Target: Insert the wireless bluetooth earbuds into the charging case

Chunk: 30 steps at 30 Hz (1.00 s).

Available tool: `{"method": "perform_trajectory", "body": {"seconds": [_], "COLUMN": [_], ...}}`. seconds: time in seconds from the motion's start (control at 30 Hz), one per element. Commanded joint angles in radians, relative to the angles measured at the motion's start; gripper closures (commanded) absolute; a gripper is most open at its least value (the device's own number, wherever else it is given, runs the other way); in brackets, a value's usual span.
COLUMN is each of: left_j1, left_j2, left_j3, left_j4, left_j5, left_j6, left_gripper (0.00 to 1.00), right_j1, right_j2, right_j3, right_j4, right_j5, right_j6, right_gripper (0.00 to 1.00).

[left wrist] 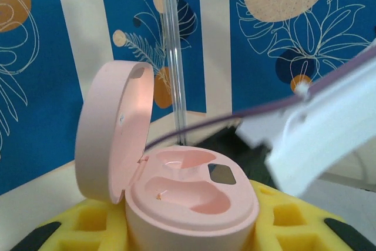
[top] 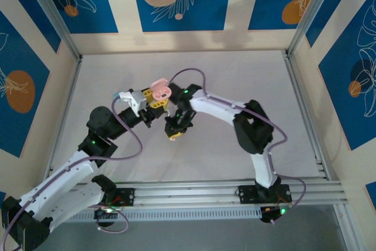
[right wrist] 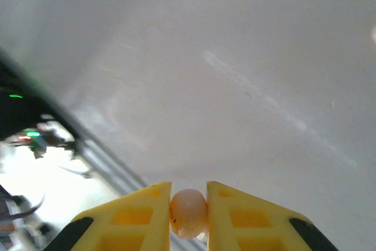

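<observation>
My right pincer (right wrist: 189, 203) is pressed together on one earbud (right wrist: 189, 213). The earbud is a tiny round bead, pale peachy pink and a bit shiny. It sits right between the two yellow fingertips, with the white table (right wrist: 247, 57) behind it. I cannot see a stem on it, so I cannot tell which way its long side points.

My left pincer (left wrist: 191, 236) is pinching the pink charging case (left wrist: 194, 210) by its sides. The case is open. Its lid (left wrist: 111, 127) stands up on the left in the left wrist view, and the two holes (left wrist: 182, 195) for the earbuds face up. Both holes look empty to me, but the far one has a pale shine in it that I cannot make out.

From above, the case (top: 160, 90) is just past the right pincer (top: 174, 132) and a little to its left. They are near but not touching. The right pincer seems to point back toward the arm bases, away from the case. The left pincer (top: 151, 101) has its job holding the case, so the right arm (top: 223, 107) is the one that must bring the bead over.

I think the next move is to turn the right pincer round, carry the earbud over the open holes and lower it into one. I should come in from the side away from the lid so I don't bump it.
</observation>
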Motion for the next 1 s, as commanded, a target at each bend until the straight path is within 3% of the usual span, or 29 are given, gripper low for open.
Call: {"method": "perform_trajectory", "body": {"seconds": [0.0,0.27,0.47,0.67,0.97], "left_j1": [-0.006,-0.006,-0.006,-0.006,-0.006], "left_j2": [0.025,0.132,0.217,0.27,0.315], "left_j3": [0.034,0.04,0.042,0.033,0.021], "left_j4": [0.028,0.084,0.138,0.169,0.173], "left_j5": [0.016,0.047,0.067,0.075,0.097], "left_j6": [-0.024,-0.049,-0.063,-0.06,-0.027], "left_gripper": [0.65,0.65,0.65,0.65,0.65], "right_j1": [-0.097,-0.347,-0.463,-0.515,-0.521], "right_j2": [-0.111,-0.254,-0.293,-0.311,-0.384], "right_j3": [-0.117,-0.36,-0.4,-0.406,-0.38], "right_j4": [0.144,0.453,0.531,0.551,0.52], "right_j5": [-0.265,-0.648,-0.834,-0.903,-0.824], "right_j6": [0.078,0.24,0.282,0.318,0.35], "right_gripper": [0.8,0.81,0.81,0.81,0.81]}}
